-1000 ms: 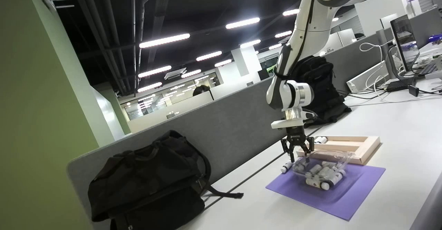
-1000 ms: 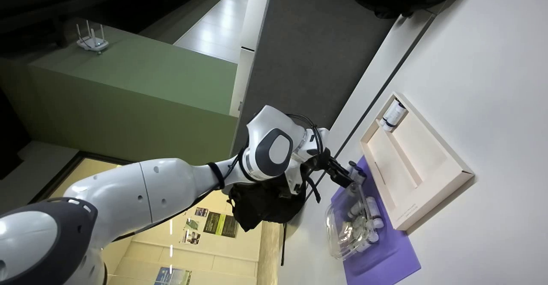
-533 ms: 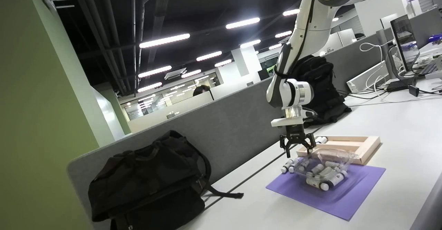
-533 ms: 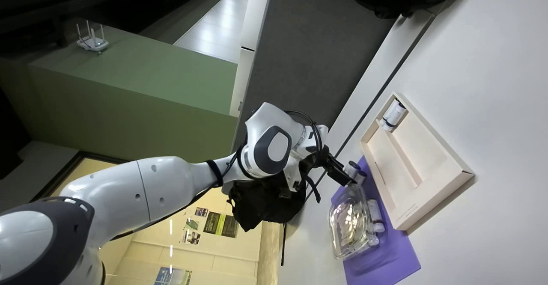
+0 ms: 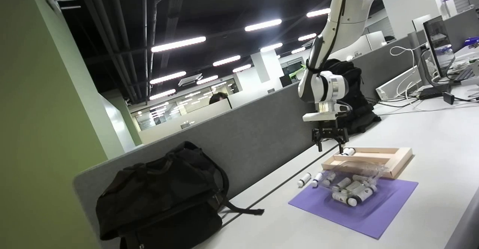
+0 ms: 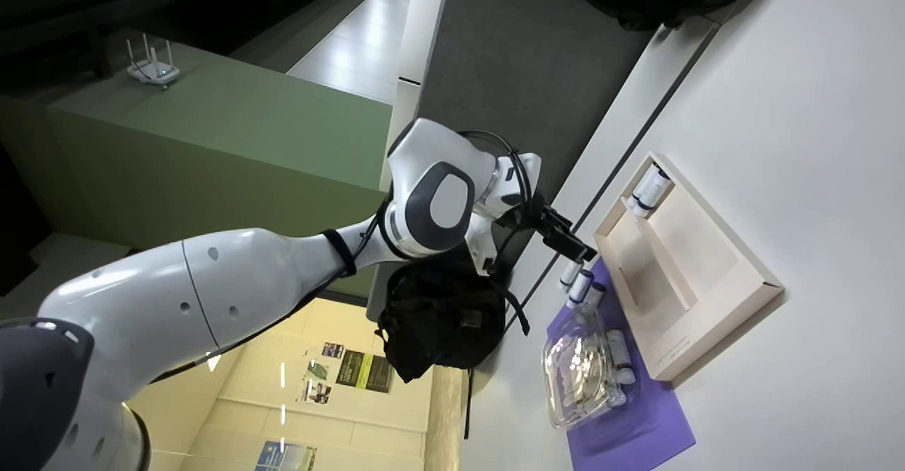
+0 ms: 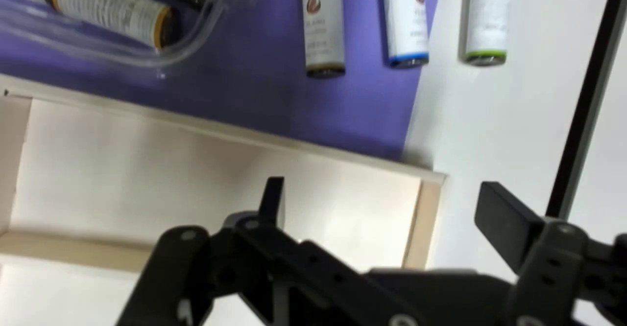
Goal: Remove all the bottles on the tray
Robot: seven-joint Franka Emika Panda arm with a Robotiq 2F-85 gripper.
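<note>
The light wooden tray holds two small white bottles side by side in its far end compartment. My gripper is open and empty, above the table near that end of the tray. In the wrist view the open fingers of the gripper stand wide, one over the tray, one over the white table. A brown-banded bottle and a blue-banded bottle lie on the purple mat. A green-banded bottle lies on the table beside the mat. The tray's bottles are out of the wrist view.
A clear plastic container with several bottles in or under it stands on the purple mat beside the tray. A grey partition runs behind the table. Black backpacks stand at the front and behind the arm.
My gripper has opened wider, risen, and moved away from the bottles on the mat toward the tray's bottle end. The outermost bottle has shifted off the mat onto the table.
</note>
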